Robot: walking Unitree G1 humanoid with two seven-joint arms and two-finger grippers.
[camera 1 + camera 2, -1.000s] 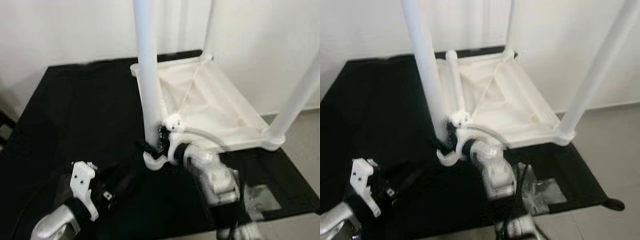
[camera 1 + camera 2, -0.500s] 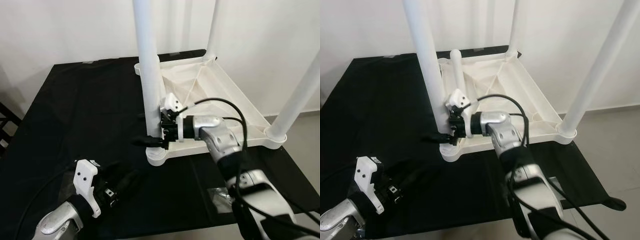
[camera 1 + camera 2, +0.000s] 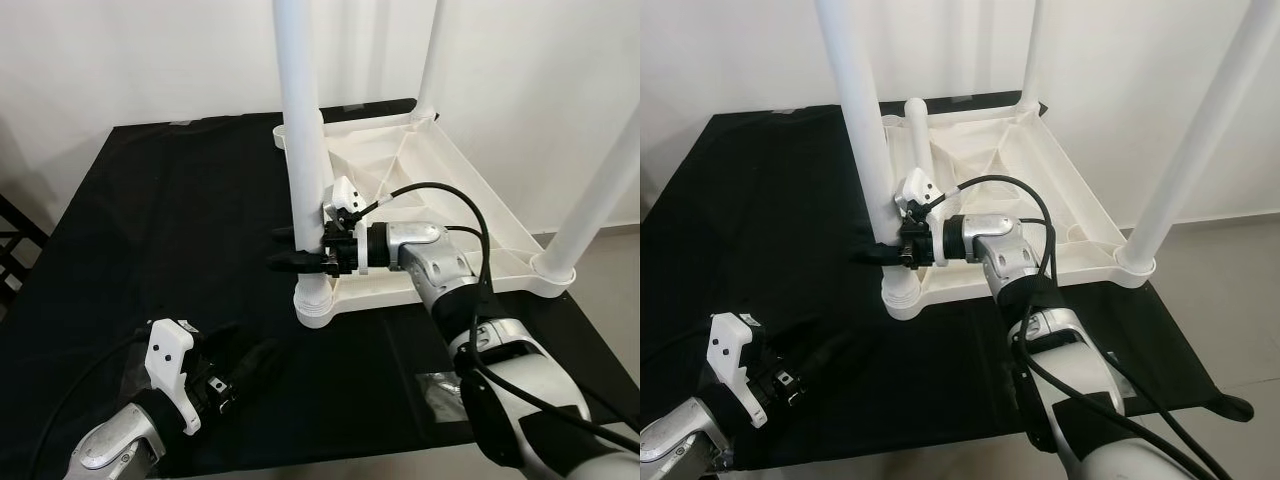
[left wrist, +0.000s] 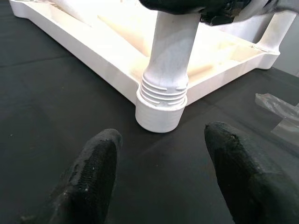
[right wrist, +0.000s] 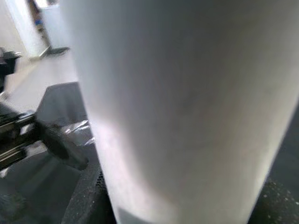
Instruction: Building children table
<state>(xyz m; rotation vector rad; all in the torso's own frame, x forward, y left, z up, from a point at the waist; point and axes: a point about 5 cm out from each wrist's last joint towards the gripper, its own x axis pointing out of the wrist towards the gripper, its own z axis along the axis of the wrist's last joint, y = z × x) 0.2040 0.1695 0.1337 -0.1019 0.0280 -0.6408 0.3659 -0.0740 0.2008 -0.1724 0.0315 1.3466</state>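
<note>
A white plastic children's table [image 3: 470, 215] lies upside down on a black cloth [image 3: 150, 220], its legs pointing up. The near-left leg [image 3: 300, 120] stands in its corner socket [image 3: 318, 308], with the screw threads showing just above the socket [image 4: 163, 91]. My right gripper [image 3: 277, 248] is shut on this leg a little above the socket, one finger on each side; the leg [image 5: 187, 107] looms close in the right wrist view. My left gripper [image 3: 243, 362] hovers a little above the cloth in front of that corner, open and empty, its fingers [image 4: 98, 163] pointing at the socket.
Two more legs [image 3: 600, 190] [image 3: 430, 55] rise at the table's right and far corners. A clear plastic bag [image 3: 450, 385] lies on the cloth at the front right. A white wall stands close behind, and the floor [image 3: 610, 270] drops off to the right.
My right gripper has slid up the leg from the socket to a little above it. The blurred view has steadied. The left gripper has stayed put.
</note>
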